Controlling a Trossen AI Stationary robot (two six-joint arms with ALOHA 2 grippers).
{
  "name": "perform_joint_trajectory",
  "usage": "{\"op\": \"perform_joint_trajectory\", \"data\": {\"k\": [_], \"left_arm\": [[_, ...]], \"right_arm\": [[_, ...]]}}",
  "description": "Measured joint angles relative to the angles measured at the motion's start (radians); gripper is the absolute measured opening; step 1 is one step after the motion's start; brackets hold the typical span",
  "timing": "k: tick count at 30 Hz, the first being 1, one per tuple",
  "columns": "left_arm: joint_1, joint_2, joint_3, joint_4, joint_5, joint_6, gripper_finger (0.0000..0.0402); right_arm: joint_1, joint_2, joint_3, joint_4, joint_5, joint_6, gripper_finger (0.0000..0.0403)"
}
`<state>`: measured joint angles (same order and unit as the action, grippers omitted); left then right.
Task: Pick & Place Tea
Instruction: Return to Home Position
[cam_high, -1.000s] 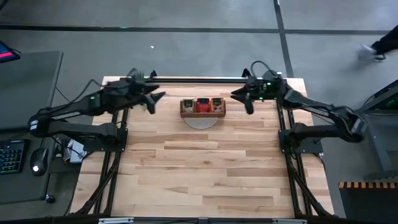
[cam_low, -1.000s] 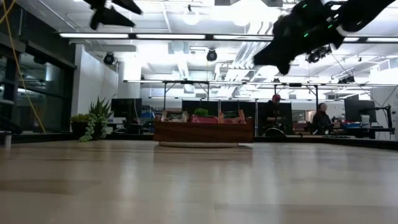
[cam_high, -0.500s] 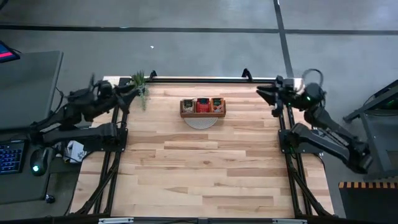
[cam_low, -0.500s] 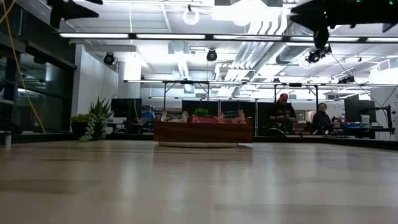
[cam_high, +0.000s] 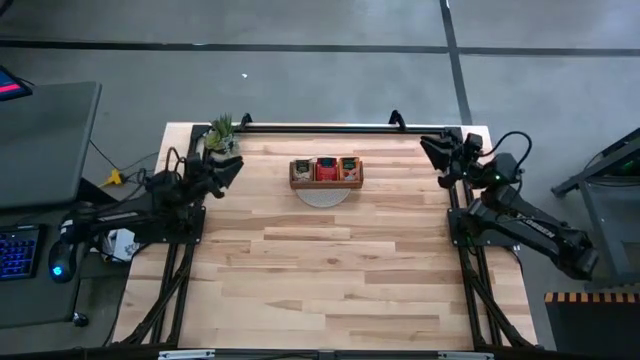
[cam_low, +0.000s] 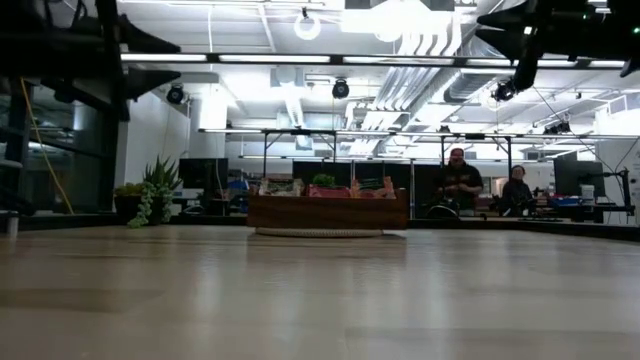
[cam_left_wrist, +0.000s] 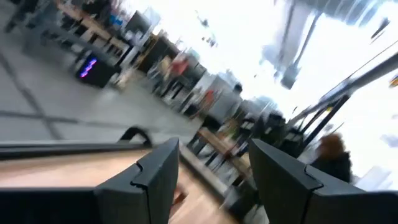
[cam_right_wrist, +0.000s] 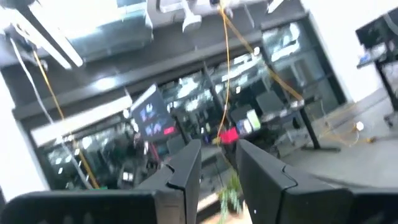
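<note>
The tea (cam_high: 326, 170) lies in the wooden tray (cam_high: 326, 184) at the upper middle of the high view. Green-grey sachets are in the left compartment, red in the middle and orange in the right. The tray stands on a pale round mat (cam_high: 322, 197) on the worktop (cam_high: 330, 270).

The left pincer (cam_high: 234, 165) hangs at the worktop's left edge, just below a small potted plant (cam_high: 221, 133) in the upper left corner. The right pincer (cam_high: 428, 146) is at the upper right corner. Both are well apart from the tray. Each wrist view shows its own pincer released, with the left fingers (cam_left_wrist: 155, 180) and the right fingers (cam_right_wrist: 183, 169) parted.

The low view alone shows the tray side-on, with sachet tops above its rim. It also shows a person (cam_low: 458, 182) and a second person (cam_low: 517, 190) far behind at middle right. Only the high view shows a keyboard (cam_high: 20, 255) and a mouse (cam_high: 58, 263) at lower left, off the worktop.

The sachet labels are too small to read.
</note>
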<state>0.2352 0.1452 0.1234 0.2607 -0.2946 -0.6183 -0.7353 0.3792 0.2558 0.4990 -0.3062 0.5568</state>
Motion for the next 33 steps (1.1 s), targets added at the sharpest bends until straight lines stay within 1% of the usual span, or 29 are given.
{"op": "perform_joint_trajectory", "data": {"k": [2,4,5,6,7,9,12,14,15,17,19,22,24,27,29,33], "left_arm": [[0.0,0.0,-0.063,0.13,0.0,-0.021,0.0193],[0.0,0.0,-0.105,0.193,-0.004,-0.046,0.0193],[0.0,0.0,-0.103,0.2,-0.005,-0.063,0.0193],[0.0,-0.003,-0.102,0.152,-0.005,-0.068,0.0193],[0.0,-0.001,-0.102,0.154,0.0,-0.068,0.0193],[0.0,0.0,-0.102,0.128,0.003,-0.068,0.0193],[0.0,-0.002,-0.102,0.139,-0.007,-0.068,0.0193],[0.0,-0.001,-0.103,0.133,-0.016,-0.064,0.0193],[0.0,0.0,-0.103,0.131,-0.021,-0.062,0.0193],[0.0,-0.001,-0.103,0.129,-0.022,-0.059,0.0193],[0.0,-0.001,-0.103,0.124,-0.022,-0.059,0.0193],[0.0,0.0,-0.103,0.122,-0.02,-0.058,0.0193],[0.0,-0.001,-0.103,0.122,-0.013,-0.057,0.0193],[0.0,-0.001,-0.104,0.119,-0.011,-0.055,0.0193],[0.0,-0.001,-0.104,0.114,-0.01,-0.036,0.0193],[0.0,-0.001,-0.104,0.113,-0.002,-0.011,0.0193]], "right_arm": [[0.015,0.0,-0.014,0.048,0.042,-0.005,0.0098],[0.031,-0.001,-0.033,0.095,0.093,0.001,0.0098],[0.041,0.0,-0.043,0.122,0.134,0.026,0.0098],[0.05,0.0,-0.058,0.152,0.173,0.049,0.0098],[0.06,-0.001,-0.077,0.183,0.202,0.06,0.0098],[0.085,0.0,-0.121,0.256,0.234,0.065,0.0098],[0.128,0.0,-0.189,0.37,0.295,0.072,0.0098],[0.161,0.001,-0.24,0.431,0.349,0.072,0.0098],[0.175,0.002,-0.246,0.431,0.376,0.068,0.0098],[0.201,0.003,-0.236,0.406,0.394,0.032,0.0098],[0.219,0.011,-0.23,0.42,0.411,0.0,0.0098],[0.242,0.014,-0.245,0.446,0.409,-0.008,0.0098],[0.265,0.014,-0.246,0.412,0.401,0.0,0.0098],[0.313,0.019,-0.246,0.391,0.407,-0.042,0.0098],[0.346,0.019,-0.246,0.402,0.429,-0.087,0.0098],[0.419,0.019,-0.246,0.426,0.439,-0.127,0.0098]]}}
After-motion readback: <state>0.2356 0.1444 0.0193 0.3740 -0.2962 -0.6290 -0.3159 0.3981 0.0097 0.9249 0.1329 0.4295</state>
